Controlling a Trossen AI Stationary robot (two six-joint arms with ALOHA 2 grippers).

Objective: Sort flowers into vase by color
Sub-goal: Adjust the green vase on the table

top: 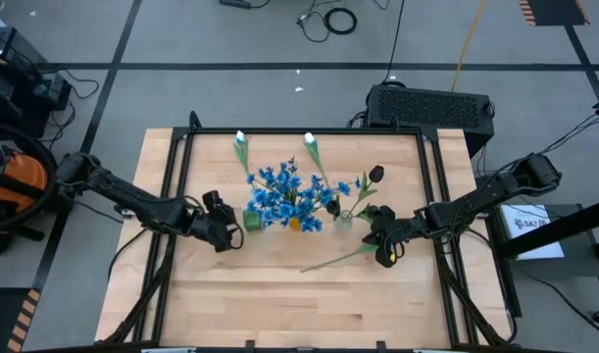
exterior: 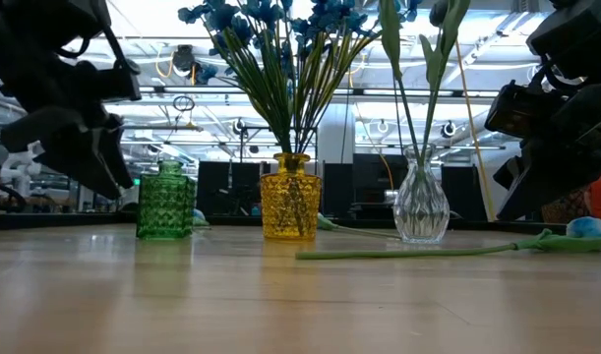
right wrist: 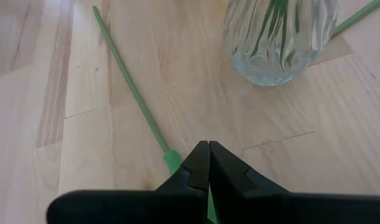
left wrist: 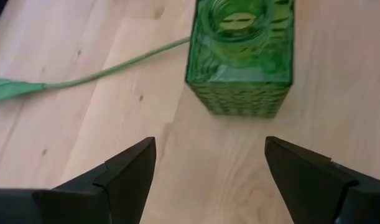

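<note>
My right gripper (right wrist: 208,163) is shut and empty above a loose flower's green stem (right wrist: 132,93) near the clear vase (right wrist: 280,37). That flower lies along the table (top: 333,260) with a pale bud (exterior: 587,228) at its right end. My left gripper (left wrist: 208,168) is open and empty, just left of the empty green vase (left wrist: 239,56). The yellow vase (top: 294,224) holds the blue flowers (top: 284,191). The clear vase (top: 344,221) holds dark buds (top: 375,175). Two white tulips (top: 240,142) (top: 311,145) lie on the table's far part. My right gripper has its two fingers closed above the stem (right wrist: 172,160) where it widens into a leaf, toward the bud end. The fingers slant down from the table's right and hover above the stem. The stem's long free end (top: 309,267) rests on the table.
The three vases stand in a row across the table's middle (exterior: 166,202) (exterior: 290,197) (exterior: 421,202). A tulip stem (left wrist: 115,65) lies on the wood behind the green vase. Bare wood (top: 279,304) stretches toward the near edge. A black frame (top: 172,196) borders the table.
</note>
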